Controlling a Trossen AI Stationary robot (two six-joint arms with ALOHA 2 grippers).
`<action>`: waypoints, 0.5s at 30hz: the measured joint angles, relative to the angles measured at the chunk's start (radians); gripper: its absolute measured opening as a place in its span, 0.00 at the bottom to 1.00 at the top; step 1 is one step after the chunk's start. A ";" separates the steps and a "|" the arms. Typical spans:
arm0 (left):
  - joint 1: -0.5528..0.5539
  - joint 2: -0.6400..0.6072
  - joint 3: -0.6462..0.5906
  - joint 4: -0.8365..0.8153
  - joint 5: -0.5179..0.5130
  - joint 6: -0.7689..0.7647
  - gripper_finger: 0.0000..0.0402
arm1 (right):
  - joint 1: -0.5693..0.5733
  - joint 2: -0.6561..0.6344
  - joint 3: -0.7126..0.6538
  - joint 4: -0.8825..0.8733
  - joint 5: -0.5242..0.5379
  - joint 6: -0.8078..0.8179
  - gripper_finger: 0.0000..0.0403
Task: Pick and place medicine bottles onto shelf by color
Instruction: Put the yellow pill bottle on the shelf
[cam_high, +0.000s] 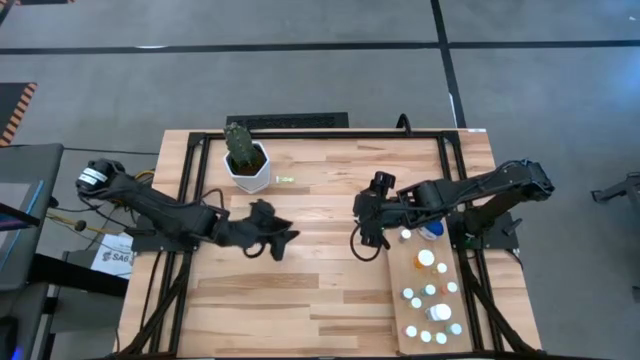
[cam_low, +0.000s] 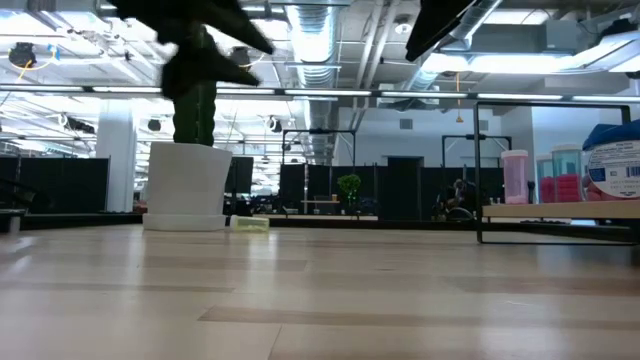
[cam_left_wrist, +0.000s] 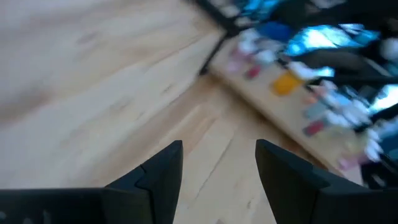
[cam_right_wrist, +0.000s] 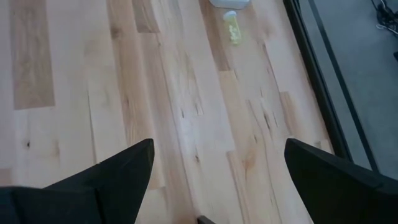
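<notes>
pale planked tabletop (cam_high: 320, 290) under two dark arms. at left, the left gripper (cam_high: 278, 240) hangs over the table's middle, fingers (cam_left_wrist: 155, 177) parted with nothing between them. behind it, a white pot with a cactus (cam_high: 246, 165), and just beside the pot one yellow-green vial (cam_high: 285, 179) lying on its side. further right, the right gripper (cam_high: 366, 228) hovers spread wide and empty at the shelf's (cam_high: 398, 268) far left corner. on that plywood shelf stand the remaining medicine bottles (cam_high: 430, 300), clustered.
</notes>
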 joint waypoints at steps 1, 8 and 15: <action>0.020 0.010 0.000 0.054 0.029 0.084 0.47 | 0.000 0.000 0.000 0.000 0.000 0.000 0.94; 0.192 0.077 0.001 0.122 0.241 0.390 0.47 | 0.000 0.000 0.000 0.000 0.000 0.000 0.94; 0.374 0.226 0.041 0.073 0.505 0.548 0.47 | 0.000 0.000 0.000 0.000 0.000 0.000 0.94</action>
